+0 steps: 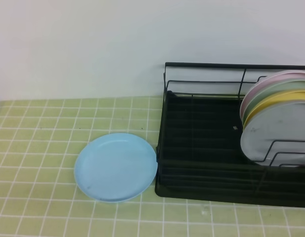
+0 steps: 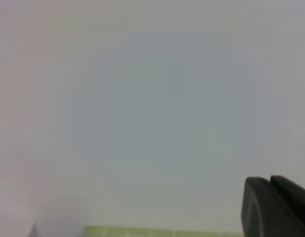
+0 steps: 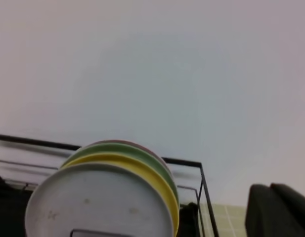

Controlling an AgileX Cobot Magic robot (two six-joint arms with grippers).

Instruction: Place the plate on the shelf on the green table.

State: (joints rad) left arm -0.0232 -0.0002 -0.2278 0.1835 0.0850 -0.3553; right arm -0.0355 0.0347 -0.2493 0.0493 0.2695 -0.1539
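Note:
The light blue plate [image 1: 115, 167] lies flat on the green table [image 1: 38, 148], its right rim close against the left wall of the shelf [image 1: 201, 143], a black wire rack. No arm shows in the exterior high view. In the left wrist view my left gripper [image 2: 268, 180] appears at the lower right as two dark fingers pressed together, shut on nothing, facing a pale wall. In the right wrist view my right gripper [image 3: 272, 186] looks the same, shut and empty, to the right of the shelf [image 3: 199, 170].
Several plates stand upright in the shelf's right end: a white-grey plate [image 1: 278, 131] in front, then a yellow plate [image 1: 281, 97], a green one and a pink one. The same stack [image 3: 100, 207] fills the lower left of the right wrist view. A plain wall rises behind the table.

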